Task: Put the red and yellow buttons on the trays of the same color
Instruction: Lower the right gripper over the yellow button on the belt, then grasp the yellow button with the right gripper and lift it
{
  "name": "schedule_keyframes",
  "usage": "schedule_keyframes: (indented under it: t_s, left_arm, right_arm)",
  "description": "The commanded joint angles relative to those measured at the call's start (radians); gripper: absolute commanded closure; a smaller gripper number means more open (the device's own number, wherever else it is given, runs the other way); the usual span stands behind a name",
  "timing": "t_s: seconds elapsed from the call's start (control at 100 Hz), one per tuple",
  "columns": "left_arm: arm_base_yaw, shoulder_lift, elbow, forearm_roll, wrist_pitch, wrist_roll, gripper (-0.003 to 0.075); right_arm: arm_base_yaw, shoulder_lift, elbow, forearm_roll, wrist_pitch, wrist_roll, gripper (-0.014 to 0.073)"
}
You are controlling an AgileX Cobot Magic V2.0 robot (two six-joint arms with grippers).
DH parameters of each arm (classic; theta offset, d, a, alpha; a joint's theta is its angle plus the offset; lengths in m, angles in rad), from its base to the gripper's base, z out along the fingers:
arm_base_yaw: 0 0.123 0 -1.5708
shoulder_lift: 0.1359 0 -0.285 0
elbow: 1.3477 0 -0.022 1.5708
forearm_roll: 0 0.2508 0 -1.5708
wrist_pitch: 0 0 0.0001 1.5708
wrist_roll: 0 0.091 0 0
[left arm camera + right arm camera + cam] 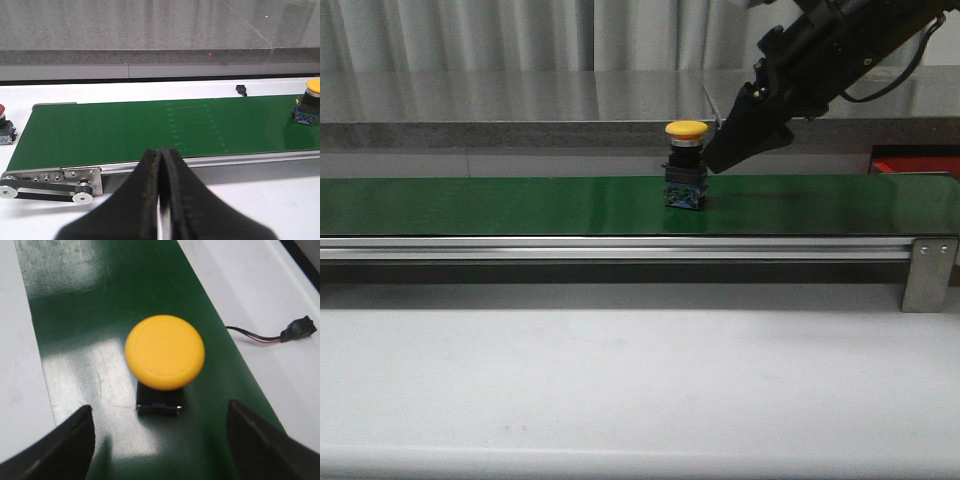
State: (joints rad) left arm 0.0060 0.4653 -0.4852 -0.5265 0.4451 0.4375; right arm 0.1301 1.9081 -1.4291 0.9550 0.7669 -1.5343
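Green belt (520,205) on white table (620,380); yellow button (686,165) upright.

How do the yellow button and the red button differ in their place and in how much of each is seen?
The yellow button stands on the green belt; the red button stands off the belt's end, on the white table. The yellow button shows nearly whole, while the red one is cut by the picture's edge. The open right gripper frames only the yellow one. Both stand upright on dark bases.
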Motion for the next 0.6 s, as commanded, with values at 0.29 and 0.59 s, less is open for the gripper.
schedule_keyframes:
  t_s: [0.29, 0.59]
  left_arm:
    - [-0.007, 0.005, -0.026, -0.027, -0.063, -0.002, 0.0741]
    - [-0.007, 0.005, -0.026, -0.027, -0.063, -0.002, 0.0741]
  right_arm:
    - [0.001, -0.007, -0.026, 0.169, -0.025, -0.078, 0.0051]
    - [0.001, 0.003, -0.026, 0.196, -0.061, -0.078, 0.0084]
